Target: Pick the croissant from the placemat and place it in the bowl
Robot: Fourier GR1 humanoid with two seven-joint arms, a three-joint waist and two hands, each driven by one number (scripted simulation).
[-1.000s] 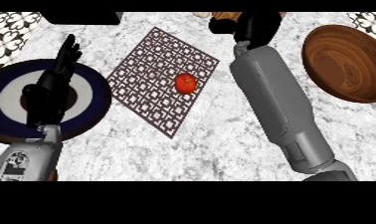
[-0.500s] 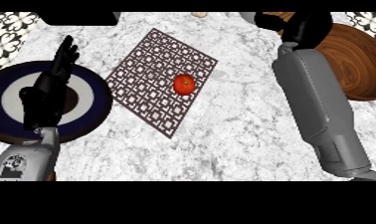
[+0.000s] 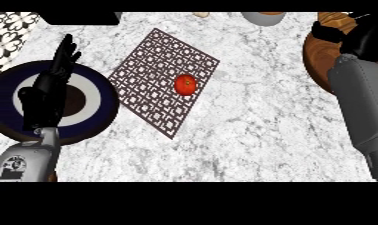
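My right hand [image 3: 353,36] hangs over the bowl [image 3: 319,61], fingers curled around the croissant; left hand [image 3: 50,91] rests open. No croissant shows, so releasing blind risks missing the bowl.

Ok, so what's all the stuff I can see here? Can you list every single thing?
placemat: one, dark brown lattice, counter's middle, lying diagonal
round red thing: one, on the placemat's right part; looks like a tomato
plate: one, dark blue and white rings, left side
wooden bowl: one, brown, right edge
grey pot: one, top edge, partly cut off
counter: one, grey-white marble
left robot hand: black, open, fingers up, over the plate
right robot hand: black, over the bowl, fingers curled around the croissant
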